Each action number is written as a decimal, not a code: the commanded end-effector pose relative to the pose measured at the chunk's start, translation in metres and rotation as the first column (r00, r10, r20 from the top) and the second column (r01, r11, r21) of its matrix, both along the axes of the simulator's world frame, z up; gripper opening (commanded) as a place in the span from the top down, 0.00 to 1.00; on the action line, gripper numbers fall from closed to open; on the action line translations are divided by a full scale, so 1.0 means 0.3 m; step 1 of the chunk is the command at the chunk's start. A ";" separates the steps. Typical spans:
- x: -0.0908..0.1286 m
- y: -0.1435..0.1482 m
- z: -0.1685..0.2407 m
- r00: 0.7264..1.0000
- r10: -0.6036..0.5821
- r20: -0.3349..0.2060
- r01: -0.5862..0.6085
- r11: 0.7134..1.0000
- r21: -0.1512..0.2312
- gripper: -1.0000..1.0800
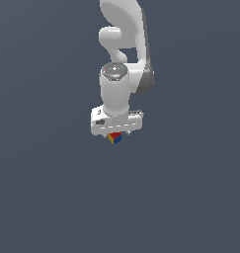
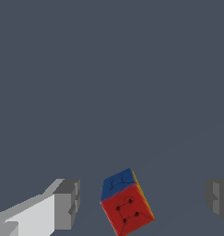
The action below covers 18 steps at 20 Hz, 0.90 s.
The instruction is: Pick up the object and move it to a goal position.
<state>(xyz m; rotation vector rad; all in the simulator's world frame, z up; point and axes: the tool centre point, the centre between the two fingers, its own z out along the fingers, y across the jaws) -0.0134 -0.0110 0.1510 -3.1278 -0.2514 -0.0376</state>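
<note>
In the exterior view, the tiny multicoloured cube with red, blue and yellow faces [image 1: 114,138] is just below the white end effector [image 1: 116,132], whose fingers are hidden behind its body. The white robot arm [image 1: 122,29] is cut off by the top edge. In the wrist view, both grey fingertips [image 2: 66,203] are cropped by the picture's edges.

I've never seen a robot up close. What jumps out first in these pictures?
A white robot arm reaches down the middle of the exterior view over a plain dark grey floor. Just under its end effector sits a tiny cube, red, blue and yellow. The wrist view shows it between the open fingers, touching neither.
</note>
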 end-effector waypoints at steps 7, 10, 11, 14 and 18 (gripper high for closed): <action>-0.107 -0.027 -0.109 0.979 0.203 -0.011 -0.203 0.979 -0.008 0.04; -0.148 -0.034 -0.145 0.961 0.274 -0.015 -0.275 0.962 -0.009 0.04; -0.160 -0.036 -0.155 0.955 0.295 -0.017 -0.295 0.955 -0.009 0.04; -0.193 -0.040 -0.181 0.937 0.349 -0.019 -0.349 0.937 -0.008 0.04; -0.226 -0.043 -0.206 0.916 0.401 -0.022 -0.401 0.916 -0.007 0.04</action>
